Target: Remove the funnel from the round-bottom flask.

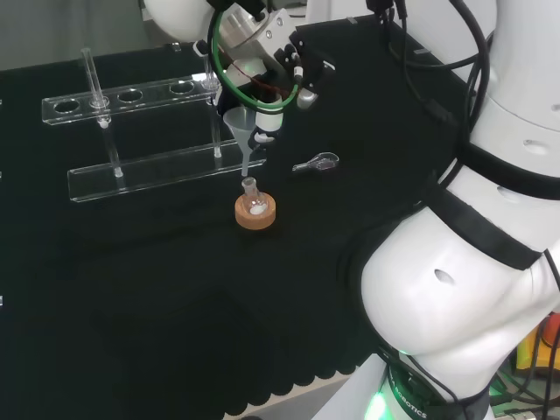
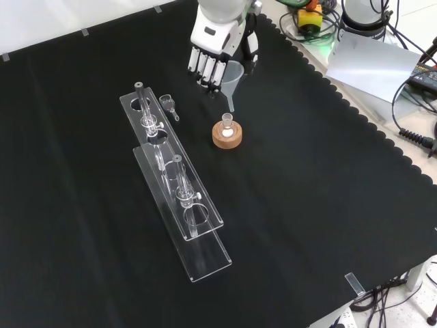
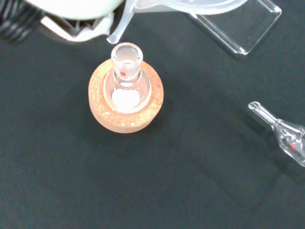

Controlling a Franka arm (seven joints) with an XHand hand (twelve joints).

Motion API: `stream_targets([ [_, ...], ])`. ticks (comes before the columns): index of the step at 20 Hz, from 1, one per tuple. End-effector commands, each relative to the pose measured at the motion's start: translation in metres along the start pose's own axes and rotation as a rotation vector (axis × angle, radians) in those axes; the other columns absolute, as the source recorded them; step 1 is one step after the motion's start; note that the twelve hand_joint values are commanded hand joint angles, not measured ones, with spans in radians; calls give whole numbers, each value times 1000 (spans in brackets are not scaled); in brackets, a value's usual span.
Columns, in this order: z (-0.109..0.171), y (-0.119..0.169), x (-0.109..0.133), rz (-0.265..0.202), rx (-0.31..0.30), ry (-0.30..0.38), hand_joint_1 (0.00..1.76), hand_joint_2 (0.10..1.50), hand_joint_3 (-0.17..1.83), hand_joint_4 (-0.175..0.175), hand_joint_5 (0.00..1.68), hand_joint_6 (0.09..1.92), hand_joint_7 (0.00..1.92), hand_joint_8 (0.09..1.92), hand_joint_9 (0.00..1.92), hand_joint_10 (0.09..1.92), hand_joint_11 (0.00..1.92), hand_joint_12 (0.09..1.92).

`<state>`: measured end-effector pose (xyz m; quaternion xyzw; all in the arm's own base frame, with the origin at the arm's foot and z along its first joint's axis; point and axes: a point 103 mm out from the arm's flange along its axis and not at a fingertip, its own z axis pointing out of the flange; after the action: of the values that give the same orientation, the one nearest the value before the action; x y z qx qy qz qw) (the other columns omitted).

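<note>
**A:** Above a black-clothed bench (image 2: 328, 205), the hand (image 2: 208, 58), fingers curled and clamped on the clear funnel (image 1: 243, 127). Funnel lifted free of the round-bottom flask (image 1: 253, 199); stem tip hanging just over the open neck, not inside it.

**B:** And the flask?

**A:** Upright in a cork ring (image 1: 255, 213), small and clear, something white at the bottom. Seen in the wrist view straight down the neck, stem tip just beside the rim, apart from it.

**B:** Anything else on the cloth?

**A:** Long clear rack (image 2: 179, 188) to the left of the flask in the front view, a few thin glass tubes standing in its holes. Small pear-shaped glass flask (image 1: 317, 162) lying on the cloth, to the right of the cork ring in the head view, near but not touching.

**B:** Position of the funnel in the front view?

**A:** Directly above the flask, cone tucked between fingers and thumb, stem pointing down at the neck.
</note>
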<state>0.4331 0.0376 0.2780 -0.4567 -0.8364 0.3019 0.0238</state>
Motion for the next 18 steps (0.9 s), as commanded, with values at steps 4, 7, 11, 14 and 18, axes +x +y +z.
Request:
stream_targets([
  [4,-33,-26,-17,68,-15,-57,958,666,788,2,558,540,527,624,959,427,565,1305],
  [7,-38,-27,-22,85,-8,-73,958,665,789,2,560,544,527,625,962,429,565,1304],
  [11,-42,-27,-31,104,-1,-89,957,665,790,2,559,551,527,625,966,430,566,1303],
  [14,-46,-28,-38,121,7,-97,957,664,790,3,562,557,527,626,967,431,566,1302],
  [18,-49,-26,-48,134,15,-101,957,664,791,3,566,564,527,626,969,432,567,1301],
])
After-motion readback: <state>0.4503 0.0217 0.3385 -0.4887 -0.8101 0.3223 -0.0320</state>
